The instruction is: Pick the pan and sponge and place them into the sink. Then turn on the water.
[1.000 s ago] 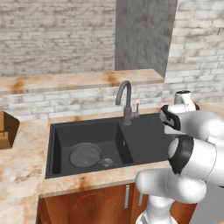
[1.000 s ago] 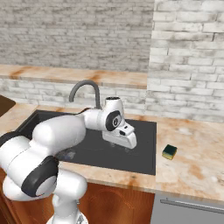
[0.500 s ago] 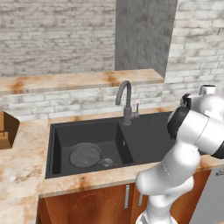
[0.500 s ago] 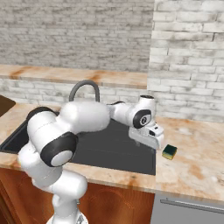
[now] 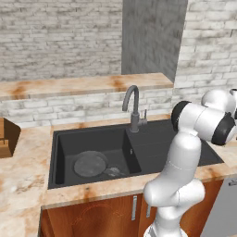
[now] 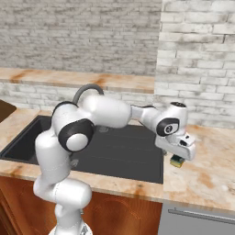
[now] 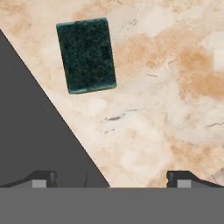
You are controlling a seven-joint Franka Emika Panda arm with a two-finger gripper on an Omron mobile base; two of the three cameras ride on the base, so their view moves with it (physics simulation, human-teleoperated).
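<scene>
The dark grey pan (image 5: 90,164) lies flat in the basin of the black sink (image 5: 157,143), beside the round drain. On the counter just right of the sink (image 6: 119,151) rests the sponge (image 6: 176,160), partly covered by my hand. From the hand view I look straight down on its dark green top (image 7: 86,55), with the sink's edge (image 7: 26,131) to the left. My gripper (image 7: 111,179) hovers above the counter beside the sponge, open, its fingertips (image 7: 41,178) wide apart with nothing between them. The gooseneck faucet (image 5: 133,104) stands behind the sink's divider.
A brick wall with a stone ledge (image 5: 83,85) runs behind the sink. A brown wooden block (image 5: 7,136) sits at the counter's far left. Marbled counter (image 6: 206,170) stretches to the right of the sponge. My arm reaches across the sink's drainboard.
My arm has swung right, from over the sink's drainboard to above the counter at the sponge. The gripper stayed open. The pan has not moved.
</scene>
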